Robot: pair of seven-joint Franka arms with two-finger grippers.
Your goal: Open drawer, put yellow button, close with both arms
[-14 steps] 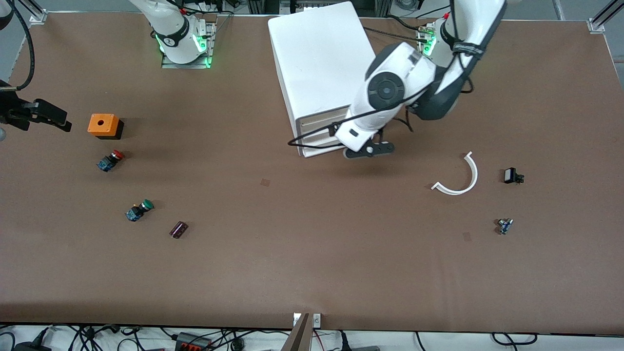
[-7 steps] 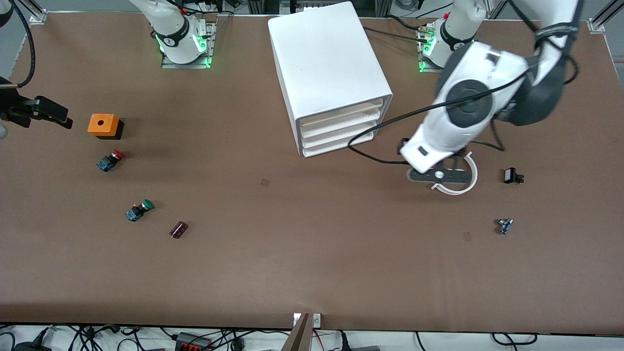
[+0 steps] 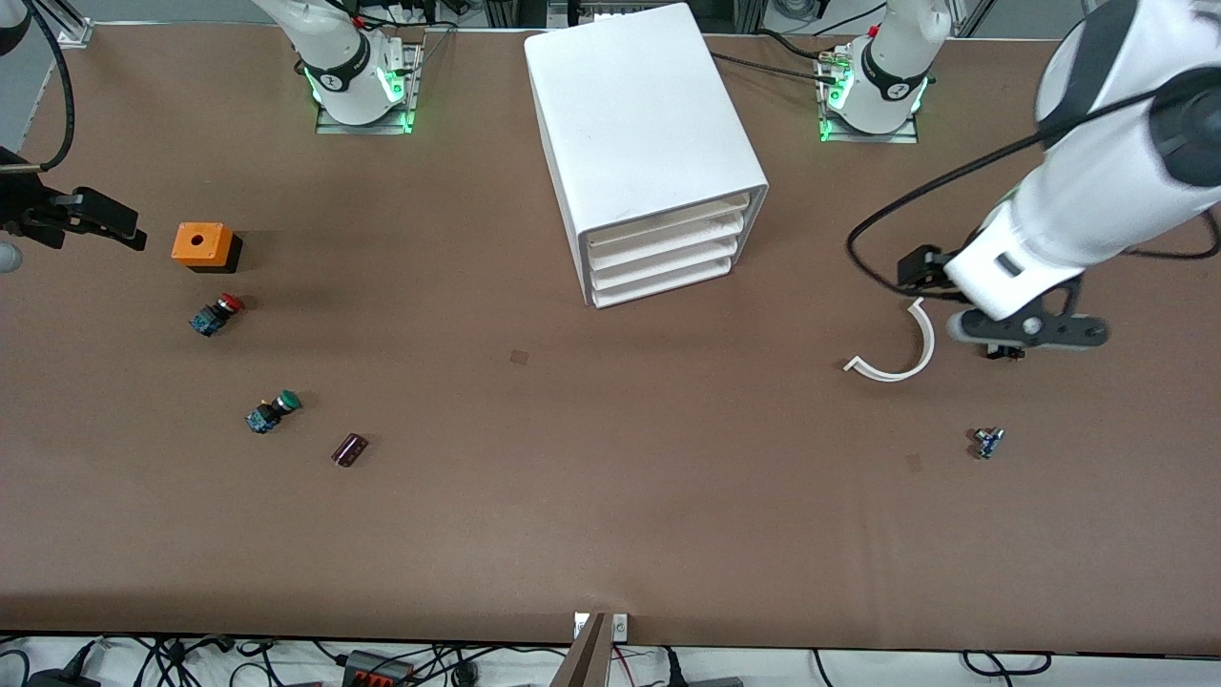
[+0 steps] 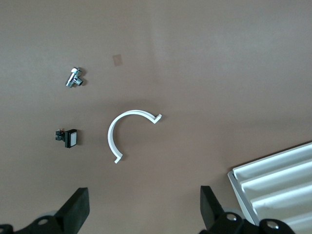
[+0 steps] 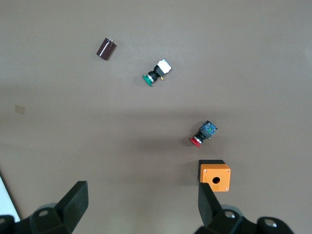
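Front view: the left gripper [image 3: 1028, 330] hangs with its fingers spread wide and empty, over the small black switch part [image 3: 1003, 352] near the left arm's end of the table [image 3: 610, 515]. The right gripper [image 3: 81, 219] is at the right arm's end, over the table's edge, also wide open and holding nothing. The white cabinet [image 3: 641, 143] stands between the two bases; its four drawers [image 3: 663, 250] all sit pushed in. No yellow-capped button can be seen. An orange box [image 3: 203, 245], a red-capped button [image 3: 216, 314], a green-capped button [image 3: 273, 411] and a dark cylinder [image 3: 349, 449] lie toward the right arm's end. The middle of the table is bare.

Left wrist view: open fingers [image 4: 76, 210] frame a white curved clip [image 4: 127, 134], the black switch part [image 4: 68, 137] and a small metal fitting [image 4: 74, 78], all apart from each other; the cabinet's drawer fronts [image 4: 275, 180] show at the corner.

Right wrist view: open fingers [image 5: 74, 201] above the orange box [image 5: 215, 176], red-capped button [image 5: 204, 133], green-capped button [image 5: 157, 72] and dark cylinder [image 5: 106, 48].
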